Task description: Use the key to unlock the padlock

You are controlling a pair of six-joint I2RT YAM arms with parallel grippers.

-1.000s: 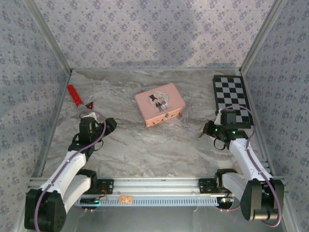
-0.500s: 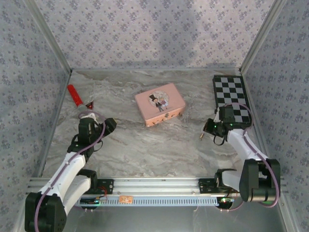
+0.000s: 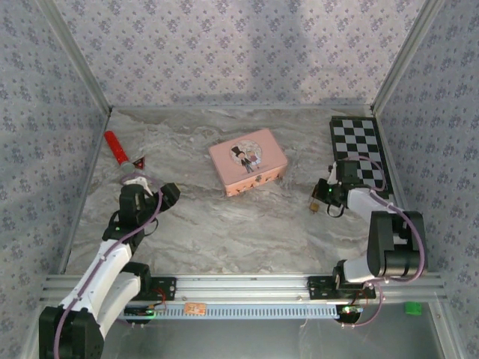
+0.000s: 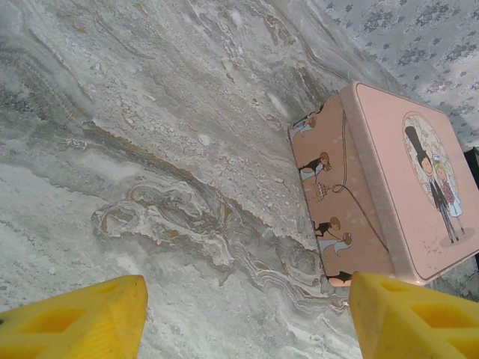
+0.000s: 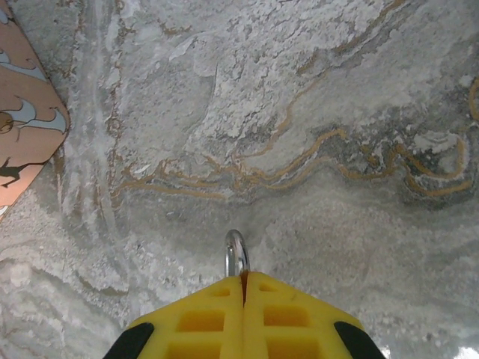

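My right gripper (image 3: 319,199) hangs low over the marble table right of centre, shut on the padlock (image 3: 314,205). In the right wrist view the yellow fingertips (image 5: 194,318) meet with almost no gap. The padlock's silver shackle (image 5: 236,254) pokes out ahead of them, and its brass body is below the fingertips. My left gripper (image 3: 169,192) sits at the left of the table, open. Its yellow fingertips (image 4: 82,318) stand far apart over bare marble with nothing between them. I cannot make out the key in any view.
A pink picture tin (image 3: 248,161) lies at the table's centre, seen side-on in the left wrist view (image 4: 389,172). A checkered board (image 3: 359,149) rests at the back right. A red-handled tool (image 3: 116,147) lies at the back left. Patterned walls close in three sides.
The right arm folded back toward its base and its gripper turned and shifted slightly, still holding the padlock. The left gripper stays in place with its jaws a little wider.
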